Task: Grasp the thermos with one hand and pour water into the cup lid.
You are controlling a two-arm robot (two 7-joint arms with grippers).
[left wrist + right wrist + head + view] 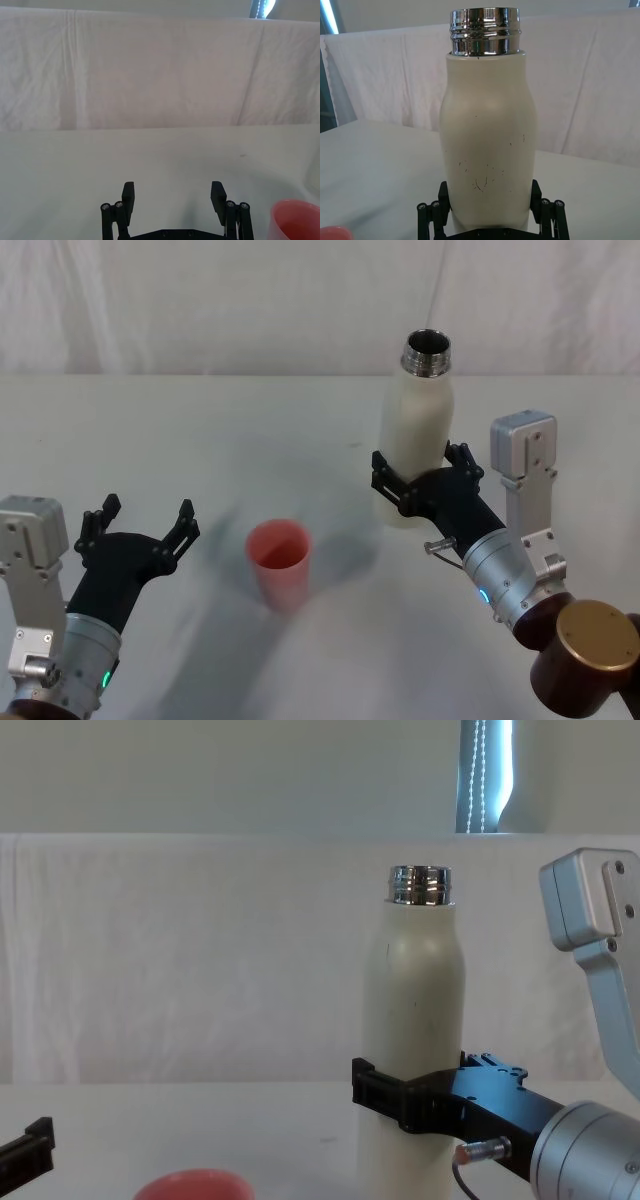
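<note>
One pincer (420,472) around thermos (418,435)

Surface: a white cloth-covered table (150,430) is carrying everything (cloth is also hanging behind).
On it: the cup lid (279,562) is standing upright; the thermos (419,440) is standing upright to its right.

One thermos (417,445) stands clasped in the right hand (425,473). One cup lid (279,562) sits between the two hands, nearer the left hand (141,520).
</note>
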